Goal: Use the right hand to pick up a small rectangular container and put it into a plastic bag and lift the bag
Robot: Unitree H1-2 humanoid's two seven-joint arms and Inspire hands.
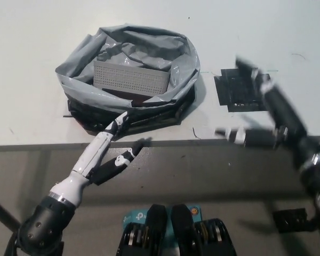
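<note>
Worktop (32, 64) carries a grey bag (82, 80) with the perforated box (129, 81) standing inside it. Right hand (258, 109) blurs over the front edge, spread and empty; left hand (109, 154), open, reaches the bag's front.

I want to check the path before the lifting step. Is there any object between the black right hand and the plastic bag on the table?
Nothing visible stands between them. The right hand is blurred, open, over the black square patch, which lies flat on the table right of the plastic bag. The container already sits inside the bag. The left hand reaches the bag's front edge.
</note>
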